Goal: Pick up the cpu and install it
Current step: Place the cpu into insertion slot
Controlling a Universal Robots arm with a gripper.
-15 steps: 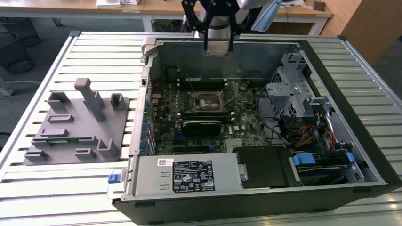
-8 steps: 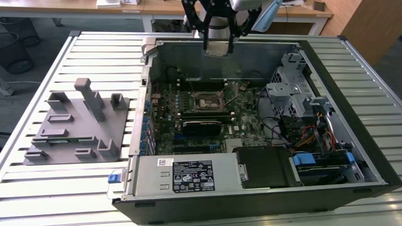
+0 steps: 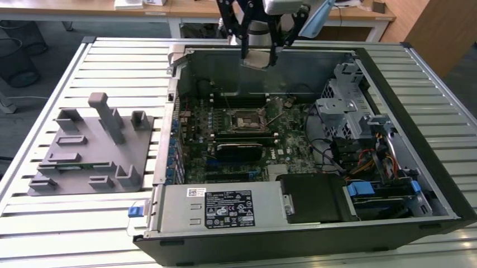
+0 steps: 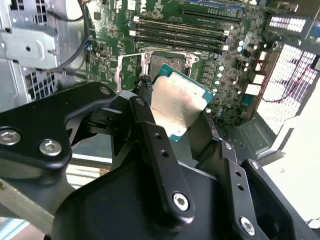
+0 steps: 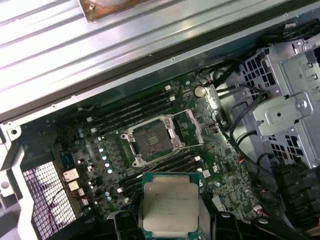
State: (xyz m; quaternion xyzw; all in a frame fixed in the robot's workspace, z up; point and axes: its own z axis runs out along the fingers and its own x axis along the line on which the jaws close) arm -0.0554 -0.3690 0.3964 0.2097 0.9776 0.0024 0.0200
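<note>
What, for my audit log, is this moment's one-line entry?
end effector: shut on cpu | location: raised over open computer case | socket: open, empty | install: not yet done

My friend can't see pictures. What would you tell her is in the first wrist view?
A small flat square cpu with a shiny silver-grey metal top is gripped by the black gripper over an open computer case. Beyond it lies the green motherboard with its empty square metal-framed socket.
</note>
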